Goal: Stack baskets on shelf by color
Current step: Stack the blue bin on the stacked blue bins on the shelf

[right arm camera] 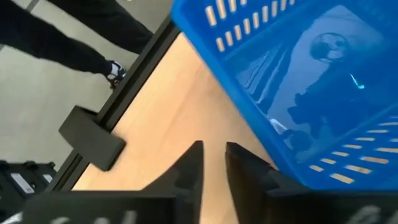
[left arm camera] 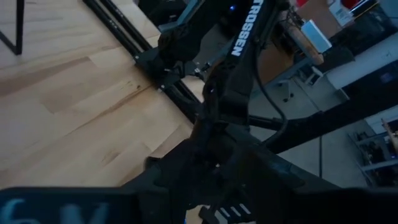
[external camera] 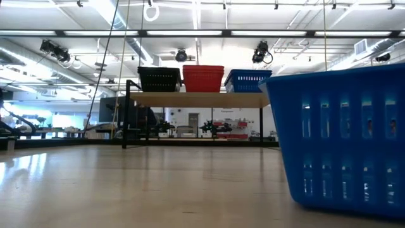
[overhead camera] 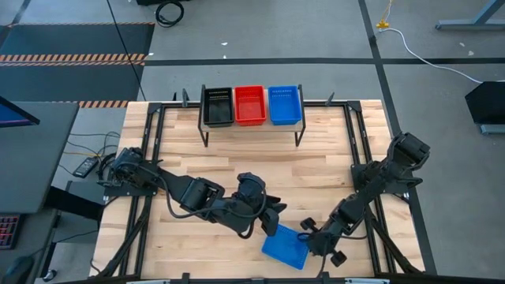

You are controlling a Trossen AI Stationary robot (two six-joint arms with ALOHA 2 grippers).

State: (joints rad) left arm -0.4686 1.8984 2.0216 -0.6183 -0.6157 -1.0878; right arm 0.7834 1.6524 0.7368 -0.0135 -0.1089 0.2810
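Hiding left claw (overhead camera: pixel 276 217): its own arm.

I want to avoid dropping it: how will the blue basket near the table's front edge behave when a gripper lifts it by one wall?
The blue basket looks like thin slotted plastic, so probably light, and its wall may flex a little under a pinch. Its glossy floor reflects light in the right wrist view, hinting at a slippery surface. It appears empty and shallow, so held at one edge it will likely hang tilted.
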